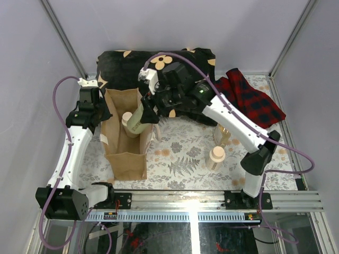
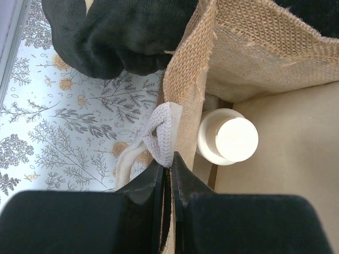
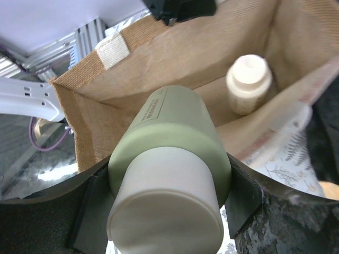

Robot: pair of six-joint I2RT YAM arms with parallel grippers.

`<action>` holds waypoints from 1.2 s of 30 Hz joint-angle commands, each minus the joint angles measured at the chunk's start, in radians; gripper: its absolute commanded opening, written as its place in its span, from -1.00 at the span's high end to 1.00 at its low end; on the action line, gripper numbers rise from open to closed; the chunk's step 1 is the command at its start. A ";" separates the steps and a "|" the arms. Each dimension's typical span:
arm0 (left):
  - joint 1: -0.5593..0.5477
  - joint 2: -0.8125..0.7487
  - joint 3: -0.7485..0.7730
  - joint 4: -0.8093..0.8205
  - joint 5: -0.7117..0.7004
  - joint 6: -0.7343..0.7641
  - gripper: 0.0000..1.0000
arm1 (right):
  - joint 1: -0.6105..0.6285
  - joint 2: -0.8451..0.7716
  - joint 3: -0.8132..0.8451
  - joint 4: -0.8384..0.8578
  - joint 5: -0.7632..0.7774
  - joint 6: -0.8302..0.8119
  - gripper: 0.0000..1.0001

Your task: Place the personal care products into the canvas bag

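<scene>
The tan canvas bag [image 1: 126, 154] stands upright at the left with its mouth open. My left gripper [image 1: 101, 112] is shut on the bag's left rim [image 2: 180, 114], next to a pale handle [image 2: 161, 132]. My right gripper [image 1: 150, 112] is shut on the olive-green bottle [image 1: 140, 119], held tilted with its base in the bag's mouth; the right wrist view shows the bottle [image 3: 175, 132] between my jaws. One cream bottle [image 1: 127, 119] stands inside the bag [image 3: 249, 84], its cap [image 2: 229, 138] seen from above. A cream bottle [image 1: 216, 156] and the amber bottle [image 1: 224, 135] stand on the table at the right.
A black floral cloth [image 1: 159, 66] lies behind the bag, close to my right arm. A red plaid cloth [image 1: 251, 98] lies at the back right. The table has a fern-print cover [image 1: 180, 159]. A metal rail [image 1: 212, 203] runs along the near edge.
</scene>
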 commanded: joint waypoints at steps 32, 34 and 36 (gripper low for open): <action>0.004 -0.009 0.004 0.037 0.053 -0.038 1.00 | 0.150 0.423 0.172 0.161 0.336 -0.206 0.97; 0.004 -0.005 0.005 0.037 0.056 -0.038 1.00 | 0.156 0.424 0.163 0.164 0.371 -0.211 0.93; 0.004 -0.002 0.007 0.039 0.058 -0.038 1.00 | 0.162 0.428 0.163 0.164 0.400 -0.213 0.85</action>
